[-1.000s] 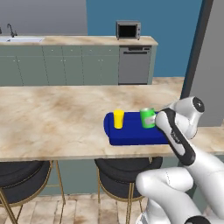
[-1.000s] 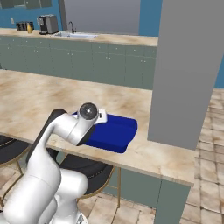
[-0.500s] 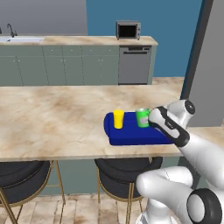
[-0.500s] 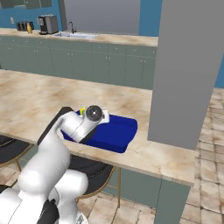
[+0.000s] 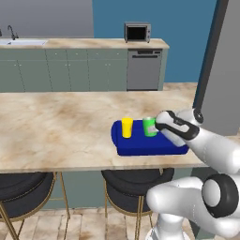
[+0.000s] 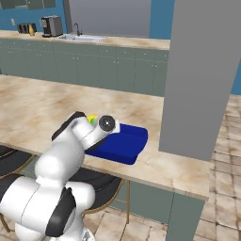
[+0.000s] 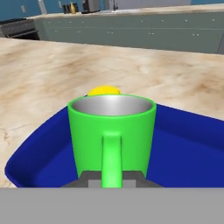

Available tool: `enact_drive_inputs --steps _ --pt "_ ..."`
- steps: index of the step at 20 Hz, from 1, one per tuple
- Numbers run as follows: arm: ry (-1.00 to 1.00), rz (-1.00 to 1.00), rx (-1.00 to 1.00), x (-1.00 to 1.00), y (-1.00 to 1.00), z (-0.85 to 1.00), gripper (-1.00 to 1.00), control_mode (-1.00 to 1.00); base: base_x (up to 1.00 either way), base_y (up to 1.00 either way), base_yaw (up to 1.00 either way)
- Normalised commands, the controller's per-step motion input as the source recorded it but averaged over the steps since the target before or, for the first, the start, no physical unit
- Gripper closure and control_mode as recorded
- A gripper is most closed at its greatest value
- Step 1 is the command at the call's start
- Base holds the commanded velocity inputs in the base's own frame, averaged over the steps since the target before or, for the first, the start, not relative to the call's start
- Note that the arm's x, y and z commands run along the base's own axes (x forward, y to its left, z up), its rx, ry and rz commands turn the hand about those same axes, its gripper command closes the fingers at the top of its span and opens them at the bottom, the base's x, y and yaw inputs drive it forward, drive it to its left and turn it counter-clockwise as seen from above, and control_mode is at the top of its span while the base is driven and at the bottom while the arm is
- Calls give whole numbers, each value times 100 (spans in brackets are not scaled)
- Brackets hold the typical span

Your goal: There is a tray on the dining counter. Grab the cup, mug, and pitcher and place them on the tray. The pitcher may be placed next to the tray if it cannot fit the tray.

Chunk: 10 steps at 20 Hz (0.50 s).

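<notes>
On the dining counter [image 5: 56, 136] lies the deep-blue tray [image 5: 140, 146] [image 6: 126, 144] [image 7: 188, 153]. The yellow cup [image 5: 127, 127] [image 7: 104, 90] stands upright at its left end. Just right of the cup, the green mug [image 5: 149, 126] [image 7: 111, 127] is upright inside the tray. My gripper [image 5: 155, 127] [image 7: 112, 178] is shut on its handle from the right. I cannot tell whether the mug's base touches the tray floor. A small amber pitcher [image 6: 31, 30] stands on the far counter beside the coffee machine.
A wide grey pillar [image 6: 197, 70] rises just right of the tray. Dark stools [image 5: 126, 187] sit under the counter's near edge. The back counter carries a microwave [image 5: 137, 32], a sink [image 5: 18, 42] and a coffee machine [image 6: 51, 26].
The arm has swung left and bent lower. The mug has moved a little left and down, coming in beside the cup on the tray. The grip on it is unchanged.
</notes>
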Motion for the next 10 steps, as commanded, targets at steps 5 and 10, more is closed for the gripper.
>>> enact_drive_inputs --steps 5,10 --pt "0 2 1 16 0 -27 100 -100 0 0 0" --pt "0 2 1 15 -1 -21 100 -100 0 0 0"
